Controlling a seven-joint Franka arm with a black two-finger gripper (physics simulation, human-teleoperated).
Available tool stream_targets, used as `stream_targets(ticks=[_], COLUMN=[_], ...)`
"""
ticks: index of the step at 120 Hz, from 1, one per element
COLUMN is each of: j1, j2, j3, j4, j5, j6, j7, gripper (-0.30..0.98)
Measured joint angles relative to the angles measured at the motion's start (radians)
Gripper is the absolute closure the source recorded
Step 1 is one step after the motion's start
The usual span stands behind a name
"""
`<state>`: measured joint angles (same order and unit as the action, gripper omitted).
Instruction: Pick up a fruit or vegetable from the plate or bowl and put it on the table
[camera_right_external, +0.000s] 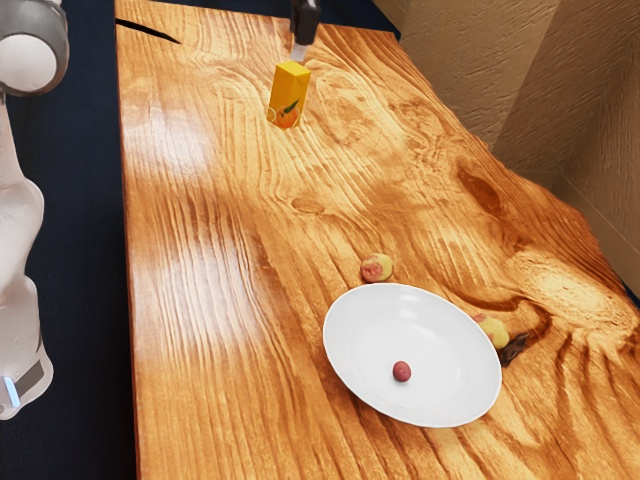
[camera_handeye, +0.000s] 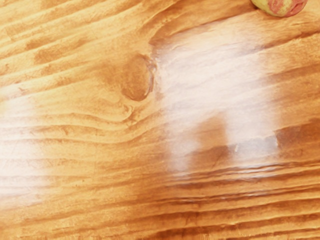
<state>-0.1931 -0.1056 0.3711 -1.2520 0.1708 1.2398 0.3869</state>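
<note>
My gripper (camera_right_external: 301, 44) is at the exterior view's top edge, high up beyond the juice carton and far from the white plate (camera_right_external: 450, 385). A small dark red round fruit (camera_right_external: 401, 371) lies inside that plate. Just outside the rim, on the side nearer the carton, a red and yellow fruit (camera_right_external: 377, 268) rests on the table. Another yellowish fruit (camera_right_external: 494, 332) is at the plate's right rim in the exterior view, partly hidden by it. In the wrist view, bare wood lies under my hand, with a red and green-yellow fruit (camera_handeye: 281, 6) at the picture's edge.
A yellow juice carton (camera_right_external: 288, 95) stands on the wooden table (camera_right_external: 230, 250) near my gripper. Beside the yellowish fruit lies a dark, irregular thing (camera_right_external: 514, 348). A brown wall (camera_right_external: 560, 100) rises past the table's edge at the exterior view's right.
</note>
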Motion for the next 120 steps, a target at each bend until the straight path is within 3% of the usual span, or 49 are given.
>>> stream_targets(ticks=[25, 32, 42, 50, 56, 66, 88, 120], j1=[0.005, 0.053, 0.267, 0.52, 0.43, 0.335, 0.286, 0.231], j2=[0.071, 0.116, 0.075, -0.011, -0.051, -0.059, 0.054, 0.265], j3=[0.046, 0.033, -0.182, -0.537, -0.694, -0.776, -0.802, -0.8], j4=[0.006, 0.02, -0.043, -0.175, -0.265, -0.365, -0.392, -0.266], j5=[0.017, -0.015, -0.047, -0.055, -0.06, -0.075, -0.094, -0.082], j6=[-0.102, -0.1, -0.06, -0.006, 0.05, 0.169, 0.361, 0.454], j7=[0.12, 0.135, 0.115, 0.07, 0.037, -0.027, -0.168, -0.339], gripper=[0.02, 0.02, 0.02, 0.01, 0.02, 0.02, 0.02, 0.02])
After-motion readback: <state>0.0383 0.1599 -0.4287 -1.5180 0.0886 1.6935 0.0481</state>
